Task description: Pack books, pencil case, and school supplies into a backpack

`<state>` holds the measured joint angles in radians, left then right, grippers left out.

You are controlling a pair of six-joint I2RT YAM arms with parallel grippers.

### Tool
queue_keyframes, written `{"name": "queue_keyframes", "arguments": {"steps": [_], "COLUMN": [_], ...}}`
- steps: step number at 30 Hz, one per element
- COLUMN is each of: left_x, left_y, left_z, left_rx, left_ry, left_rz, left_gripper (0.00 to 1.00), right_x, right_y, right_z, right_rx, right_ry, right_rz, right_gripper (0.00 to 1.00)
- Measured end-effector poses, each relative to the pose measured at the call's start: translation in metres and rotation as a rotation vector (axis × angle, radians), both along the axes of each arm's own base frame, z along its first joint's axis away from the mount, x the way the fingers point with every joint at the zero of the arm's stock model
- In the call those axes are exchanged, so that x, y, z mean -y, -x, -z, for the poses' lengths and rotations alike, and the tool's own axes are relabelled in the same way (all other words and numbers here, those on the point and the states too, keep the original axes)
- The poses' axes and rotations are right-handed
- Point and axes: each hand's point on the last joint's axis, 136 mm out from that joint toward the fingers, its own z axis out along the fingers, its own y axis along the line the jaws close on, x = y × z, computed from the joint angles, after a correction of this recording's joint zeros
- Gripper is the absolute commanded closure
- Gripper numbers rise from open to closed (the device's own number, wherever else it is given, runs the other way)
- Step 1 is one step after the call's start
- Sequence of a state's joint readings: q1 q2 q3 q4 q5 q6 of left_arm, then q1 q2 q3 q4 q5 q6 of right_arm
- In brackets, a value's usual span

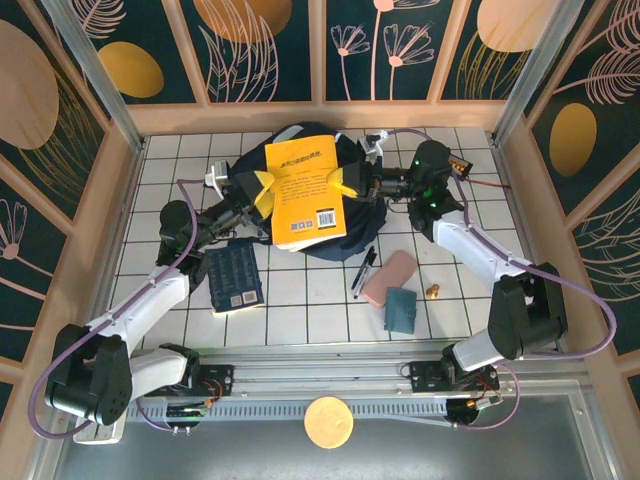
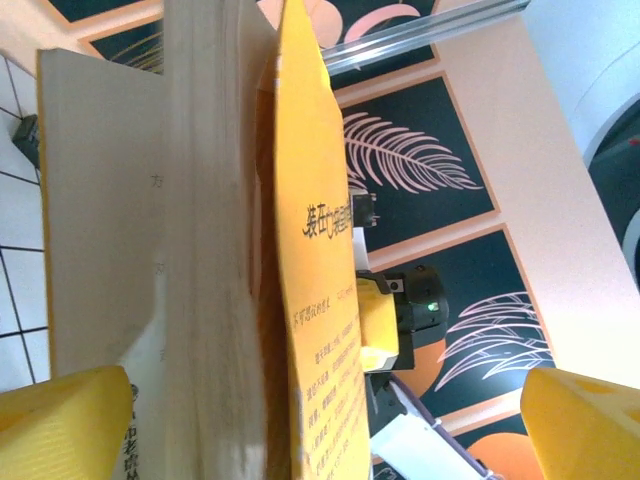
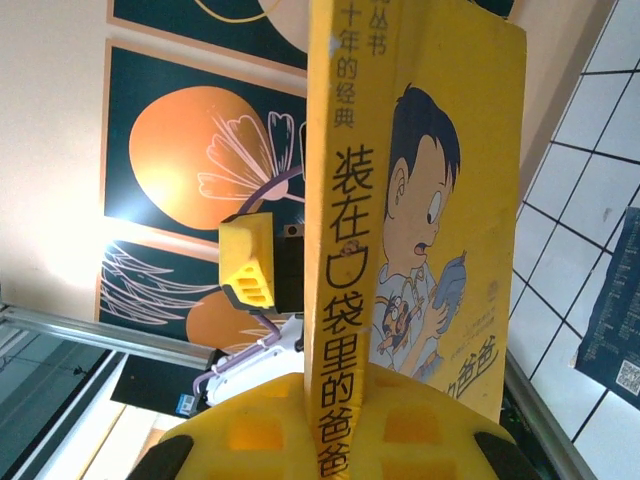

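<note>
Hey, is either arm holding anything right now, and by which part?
The right arm's jaws clamp the yellow book by its spine. The left arm's jaws stand open astride its page edge, gripping nothing.

The first book [image 1: 305,190] is over the backpack's [image 1: 362,212] middle. The second book [image 1: 234,277] lies on the table [image 1: 300,312], front-left of the backpack. Front-right lie the pen [image 1: 364,271], the pencil case [image 1: 390,277] beside it, and a flat squarish item [image 1: 401,309] farthest from the backpack.
</note>
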<state>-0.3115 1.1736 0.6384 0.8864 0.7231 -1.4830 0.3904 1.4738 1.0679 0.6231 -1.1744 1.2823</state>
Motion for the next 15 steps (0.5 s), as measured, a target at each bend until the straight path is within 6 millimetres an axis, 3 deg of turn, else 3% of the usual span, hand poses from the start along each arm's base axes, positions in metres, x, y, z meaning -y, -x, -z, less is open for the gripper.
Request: {"name": "queue_keyframes", "arguments": {"steps": [7,15], "left_x": [0.003,0.002], "left_y": [-0.005,-0.010], "left_z": [-0.004,0.033], "left_rx": [0.000,-0.080], "left_ry": [-0.028,-0.084], "left_rz": [0.003,-0.018], "left_gripper": [0.01,0.01], "right_x": [-0.002,-0.002], "right_y": [-0.003,-0.001], "right_z": [0.003,-0.015], "right_rx": [-0.015,-0.013], "right_ry": [-0.006,-0.042], "right_rz": [-0.007,-0.018], "right_gripper": [1.00,1.00]}}
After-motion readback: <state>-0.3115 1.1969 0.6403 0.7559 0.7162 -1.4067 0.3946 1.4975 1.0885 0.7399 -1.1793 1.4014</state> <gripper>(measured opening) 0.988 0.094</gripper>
